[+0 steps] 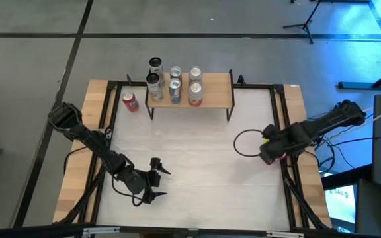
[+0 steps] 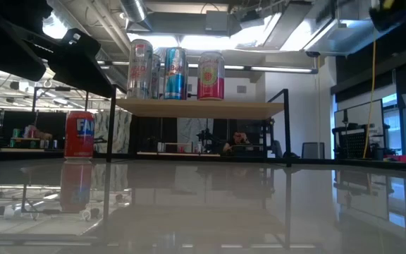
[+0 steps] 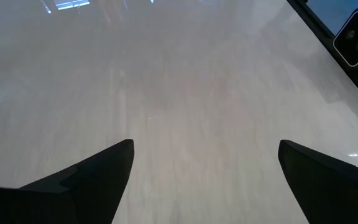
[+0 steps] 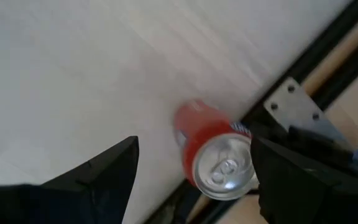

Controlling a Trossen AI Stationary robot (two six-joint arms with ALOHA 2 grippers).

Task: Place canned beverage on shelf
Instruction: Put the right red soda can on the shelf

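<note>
right gripper point(image 4: 194, 171): spread over red can point(image 4: 213, 158), poised to grasp
left gripper point(image 3: 204, 165): spread, empty, waiting
shelf point(image 1: 210, 99): destination, far ahead

Looks like a robotics lab or workshop: a test table point(image 1: 197, 165) on a grey concrete floor point(image 1: 32, 73), exposed ceiling ducts point(image 2: 210, 21) and strip lights overhead, monitors point(image 2: 361, 127) glowing at the side, probably a person point(image 2: 240, 141) seated behind.
</note>
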